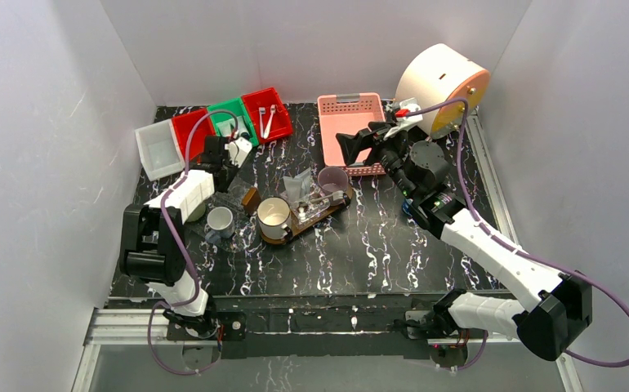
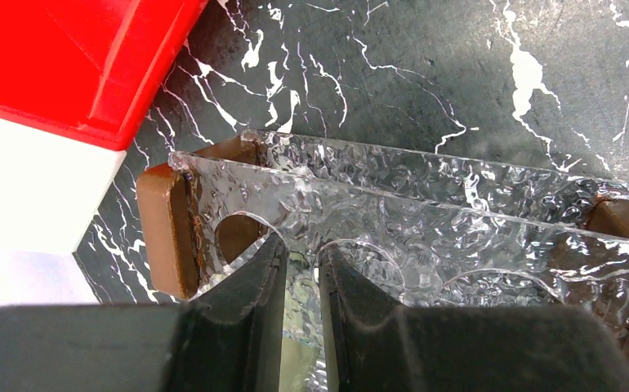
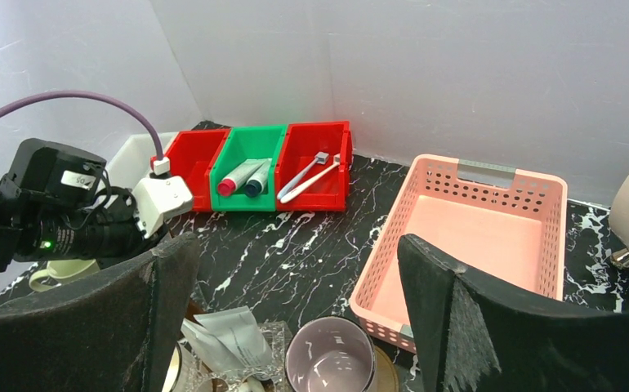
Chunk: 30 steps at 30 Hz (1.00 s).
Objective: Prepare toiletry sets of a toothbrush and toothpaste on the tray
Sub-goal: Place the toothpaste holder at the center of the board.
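The left gripper has its fingers nearly together, pinching a clear plastic rack with round holes. It hangs left of the table centre. A small brown block shows at each end of the rack.

The right gripper stands wide apart with nothing between its fingers, raised over the near left corner of the pink basket.

The tray lies angled near the table centre, between the two arms. A cream mug stands at its near left end, a purple mug at its far right end, and crumpled bags between them.

Two toothbrushes lie in the red bin at the right end of the row; two tubes lie in the green bin beside it
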Available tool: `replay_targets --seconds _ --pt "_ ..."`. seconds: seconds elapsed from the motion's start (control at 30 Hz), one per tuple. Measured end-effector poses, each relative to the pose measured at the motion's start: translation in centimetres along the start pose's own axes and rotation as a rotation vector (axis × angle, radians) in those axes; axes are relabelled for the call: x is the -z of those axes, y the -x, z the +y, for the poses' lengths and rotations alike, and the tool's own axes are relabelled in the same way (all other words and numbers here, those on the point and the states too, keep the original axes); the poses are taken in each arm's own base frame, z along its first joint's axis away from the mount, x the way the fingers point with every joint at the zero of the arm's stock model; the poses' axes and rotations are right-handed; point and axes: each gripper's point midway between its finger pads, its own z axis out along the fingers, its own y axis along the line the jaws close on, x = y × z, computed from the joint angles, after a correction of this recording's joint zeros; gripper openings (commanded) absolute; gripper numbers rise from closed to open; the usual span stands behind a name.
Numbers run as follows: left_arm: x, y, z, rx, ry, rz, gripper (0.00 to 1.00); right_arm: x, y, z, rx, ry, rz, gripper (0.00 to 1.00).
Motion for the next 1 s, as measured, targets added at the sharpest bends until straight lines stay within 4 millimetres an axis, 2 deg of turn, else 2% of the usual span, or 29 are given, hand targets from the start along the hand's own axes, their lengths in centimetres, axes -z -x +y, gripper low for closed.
replay_targets --seconds 0.33,0.8,0.87,0.93,1.0 --pt "-0.2 0.0 0.3 -0.014 0.020 0.000 0.00 -0.1 -0.1 0.1 -0.001 0.005 0.001 0.99" --pt "-0.9 -0.1 -0.2 -0.077 -0.017 -0.012 0.00 -0.3 -1.0 0.3 -0.003 0.023 0.013 0.98" --pt "-0.9 -0.1 -0.2 -0.082 -0.025 -0.014 0.06 -0.3 -1.0 0.3 -0.003 0.023 0.013 0.98" --pt "-0.9 -0.1 -0.3 -0.088 -0.027 -0.013 0.18 -0.3 -1.0 0.3 -0.003 0.024 0.014 0.98" --pt "-0.9 -0.1 -0.2 -0.089 -0.027 -0.013 0.21 -0.4 -1.2 0.4 -0.003 0.027 0.018 0.98"
